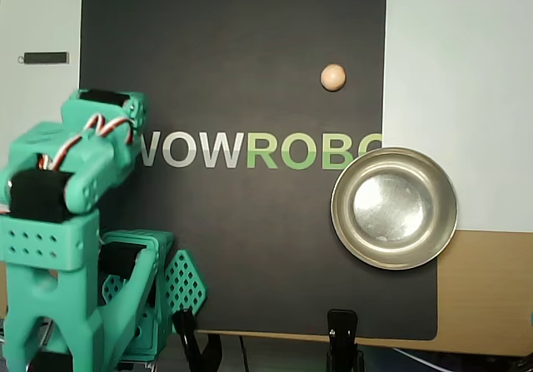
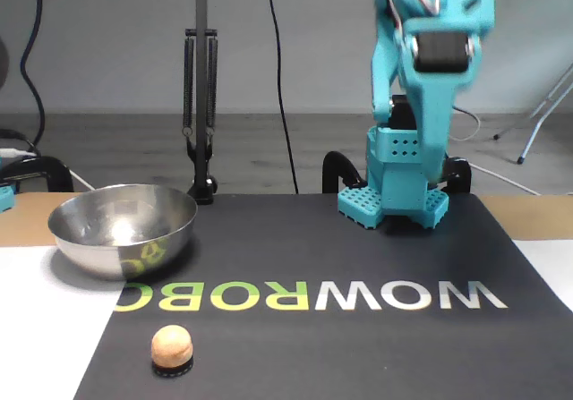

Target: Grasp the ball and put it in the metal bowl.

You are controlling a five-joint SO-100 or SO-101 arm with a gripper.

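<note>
The ball (image 1: 332, 76), small and tan, rests on the black mat at the upper right of the overhead view. In the fixed view the ball (image 2: 171, 346) sits at the front left on a small dark ring. The metal bowl (image 1: 394, 207) stands empty on the mat's right edge, below the ball in the overhead view. In the fixed view the metal bowl (image 2: 123, 228) is at the left. My green gripper (image 1: 112, 101) is lifted high at the left, far from both, with nothing seen in it. Its fingers are blurred and foreshortened.
The arm's base (image 2: 392, 190) stands on the mat's back edge in the fixed view. Two black clamps (image 1: 341, 339) hold the mat's near edge. A small dark bar (image 1: 46, 57) lies on the white surface at the upper left. A lamp pole (image 2: 200, 87) rises behind the bowl.
</note>
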